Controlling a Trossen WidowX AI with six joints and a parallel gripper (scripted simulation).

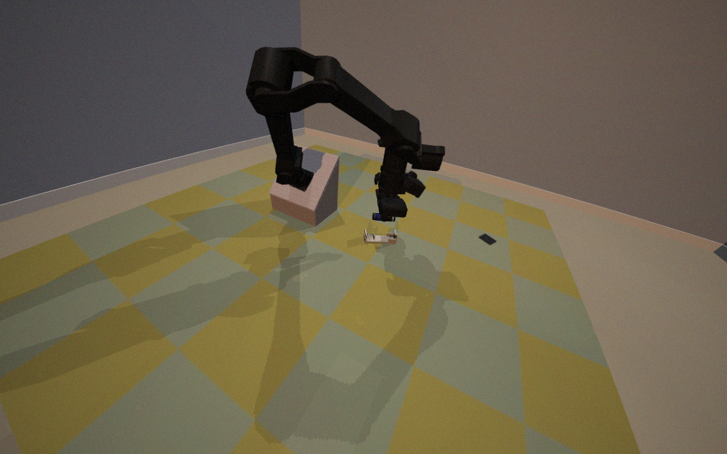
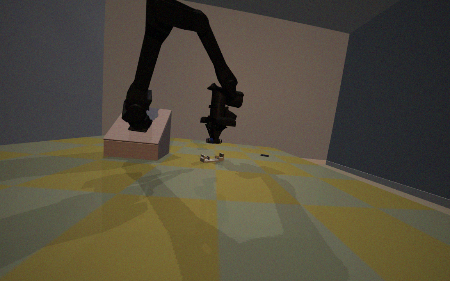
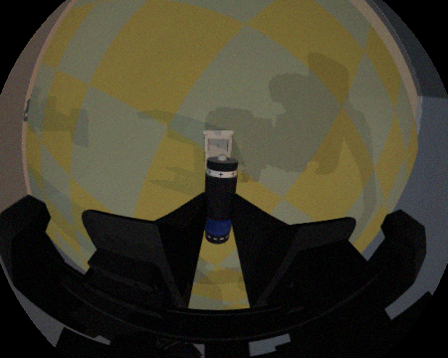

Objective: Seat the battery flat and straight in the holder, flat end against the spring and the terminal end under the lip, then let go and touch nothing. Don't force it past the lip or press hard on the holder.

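Black with a blue band at one end, the battery is clenched crosswise in the claw, held in the air. The holder lies on the checkered mat just below and slightly ahead of it, toward the mat's far edge. In the wrist view the battery's long axis points straight at the holder. No writing or brand is legible.

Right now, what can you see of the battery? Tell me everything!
The battery is a small cylinder, mostly black, with a blue band at one end and a silvery cap with a little nub at the other. The gripper pinches it near the blue end. It lies level in the air, touching only the fingers, a little above the holder, not yet in it.
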